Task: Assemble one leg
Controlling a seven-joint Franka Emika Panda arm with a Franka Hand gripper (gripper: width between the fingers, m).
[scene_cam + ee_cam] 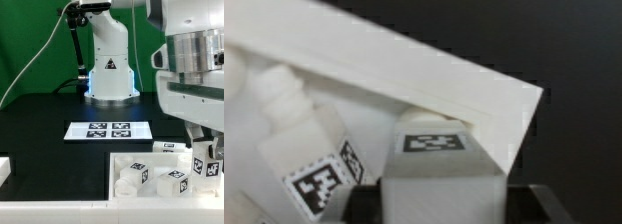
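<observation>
Risk of snagging: leg (pixel 441 160) sits close under the wall of the tray-like part (pixel 402 70), with a second leg (pixel 313 182) just beside it. A tilted lift could catch the wall or drag the neighbour. Gripper (pixel 205 152) is low over the tray at the exterior view's right. The leg looks centred between the jaws; they most likely clamp it.

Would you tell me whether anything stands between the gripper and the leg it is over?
Nothing visible does: the gripper is right at the leg. Close beside that leg are a second leg and the tray wall.
</observation>
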